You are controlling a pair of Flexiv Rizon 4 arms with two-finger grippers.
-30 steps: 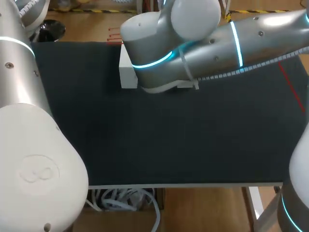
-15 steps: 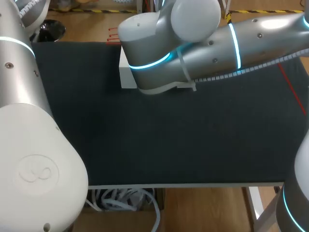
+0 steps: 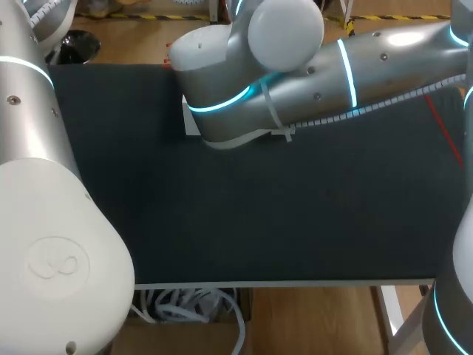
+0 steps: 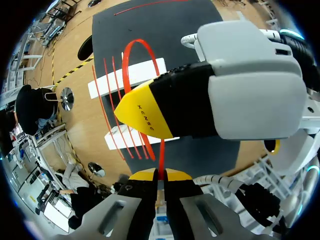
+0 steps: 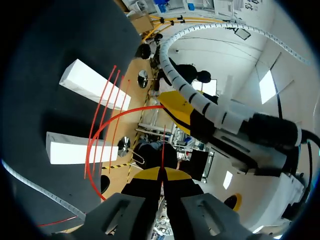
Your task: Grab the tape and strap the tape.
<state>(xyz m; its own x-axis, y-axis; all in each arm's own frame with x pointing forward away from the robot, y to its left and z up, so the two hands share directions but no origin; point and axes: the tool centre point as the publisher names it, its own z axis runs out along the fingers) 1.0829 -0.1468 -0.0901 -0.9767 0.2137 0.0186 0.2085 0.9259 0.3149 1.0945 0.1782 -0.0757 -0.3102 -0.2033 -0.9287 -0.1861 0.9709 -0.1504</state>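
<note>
Left claw and right claw were pinched on red tape.
It was looped between them, seemingly for strapping.

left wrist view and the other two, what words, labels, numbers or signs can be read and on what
Yellow fingertip of the right gripper, left wrist view: one short line of small dark print, too small to quote reliably.
White housing of the left arm, head view: an embossed looped emblem, no letters.
Thin red tape, black table mat: no text.
</note>
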